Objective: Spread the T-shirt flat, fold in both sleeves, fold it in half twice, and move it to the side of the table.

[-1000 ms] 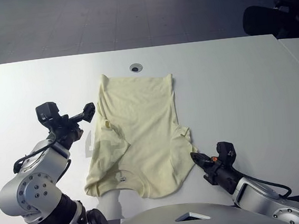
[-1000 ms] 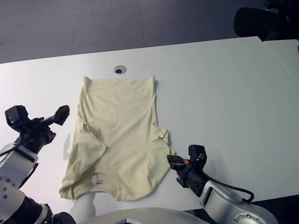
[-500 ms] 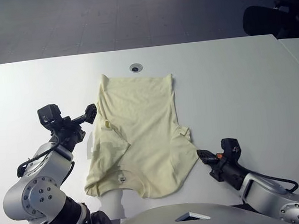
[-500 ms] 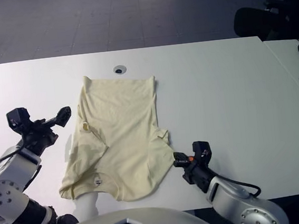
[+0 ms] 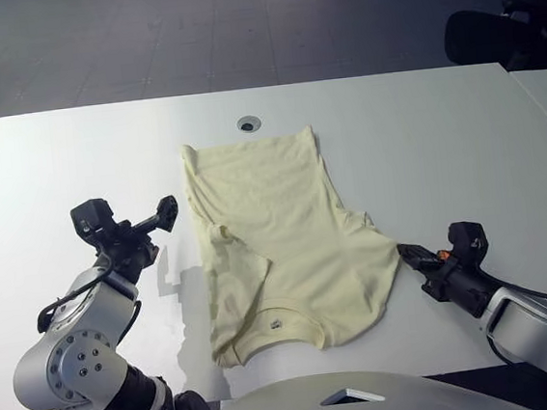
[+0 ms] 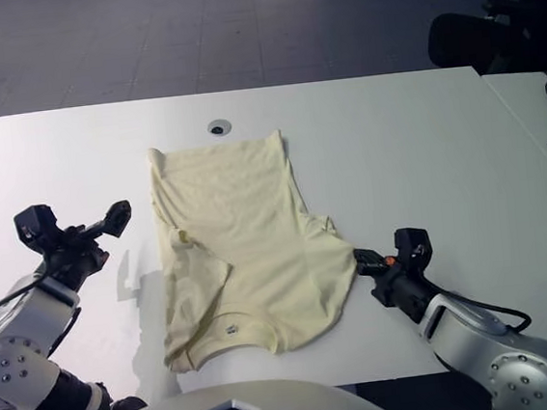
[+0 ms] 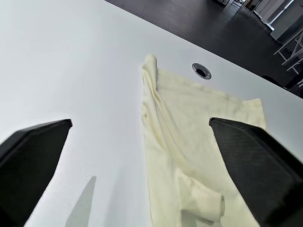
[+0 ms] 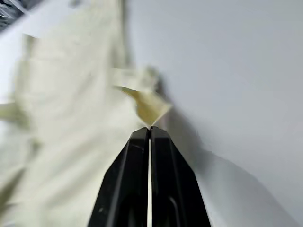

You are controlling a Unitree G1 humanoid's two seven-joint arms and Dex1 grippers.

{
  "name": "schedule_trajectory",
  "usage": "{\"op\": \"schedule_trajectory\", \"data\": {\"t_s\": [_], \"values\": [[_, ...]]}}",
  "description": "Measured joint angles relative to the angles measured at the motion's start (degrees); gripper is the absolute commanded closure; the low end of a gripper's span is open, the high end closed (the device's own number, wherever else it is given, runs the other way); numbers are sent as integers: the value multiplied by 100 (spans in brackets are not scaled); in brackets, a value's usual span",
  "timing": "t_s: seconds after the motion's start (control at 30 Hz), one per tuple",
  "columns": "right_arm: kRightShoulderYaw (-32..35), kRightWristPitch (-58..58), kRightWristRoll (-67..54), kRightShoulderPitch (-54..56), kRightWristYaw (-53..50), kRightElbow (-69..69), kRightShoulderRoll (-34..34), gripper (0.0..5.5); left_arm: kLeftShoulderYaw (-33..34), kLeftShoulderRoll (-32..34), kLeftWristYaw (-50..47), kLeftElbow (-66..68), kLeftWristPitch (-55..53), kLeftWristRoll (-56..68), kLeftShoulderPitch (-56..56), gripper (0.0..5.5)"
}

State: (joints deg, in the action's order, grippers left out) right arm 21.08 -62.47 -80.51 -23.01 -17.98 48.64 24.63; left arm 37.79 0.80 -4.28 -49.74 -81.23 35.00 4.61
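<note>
The right gripper [image 5: 406,250] has its two black fingers pressed together on a small peak of cloth at the side edge of the pale yellow cotton T-shirt [image 5: 287,242], and it sits well away from the round grey grommet [image 5: 248,124] set in the white table top [image 5: 441,131], on the robot's side of it and off to the right. In the right wrist view the pinched fabric rises to a point right at the fingertips. The T-shirt lies on the table with its straight hem just on the robot's side of the grommet, near it but apart, and from there the body runs toward the robot, slanting a little to the right, so that the collar end with its small label is the part farthest from the grommet. The sleeve on the left is turned in over the body, and the cloth around it is creased. The left gripper [image 7: 140,122] hangs above bare table on the robot's side of the grommet and to its left, its fingers spread wide, holding nothing, just beside the T-shirt's left edge without touching it
</note>
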Motion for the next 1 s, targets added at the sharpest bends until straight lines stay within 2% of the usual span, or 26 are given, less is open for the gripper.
{"op": "schedule_trajectory", "data": {"t_s": [0.17,0.23,0.4,0.57,0.7,0.77,0.87,0.9,1.0], "values": [[-1326,667,-1215,655,-957,293,270,548,-56,-134,-27,-65,72,-57,-114,10],[-1927,771,-1219,1073,-1148,96,228,548,-116,-195,-43,-67,79,-94,-147,10],[-2945,983,-890,1637,-1309,-492,-172,548,-237,-116,-5,68,92,-124,-20,10],[-3563,1048,-442,1803,-1222,-947,-373,469,-279,-13,30,170,92,-146,18,10],[-3601,1213,-867,1849,-1108,-895,-385,398,-363,-8,101,176,92,-156,-45,10],[-3417,1399,-1233,1924,-1024,-734,-332,368,-505,112,237,186,148,-172,-206,10],[-2594,1578,-1453,2054,-624,-380,392,322,-1148,1142,1100,198,1044,-431,-901,10],[-2212,1558,-1280,2018,-426,-333,847,309,-1337,1611,1504,210,1595,-656,-1208,10],[-1500,1448,-625,1602,201,-281,1748,257,-1587,2416,2384,463,3070,-1248,-1822,10]]}}
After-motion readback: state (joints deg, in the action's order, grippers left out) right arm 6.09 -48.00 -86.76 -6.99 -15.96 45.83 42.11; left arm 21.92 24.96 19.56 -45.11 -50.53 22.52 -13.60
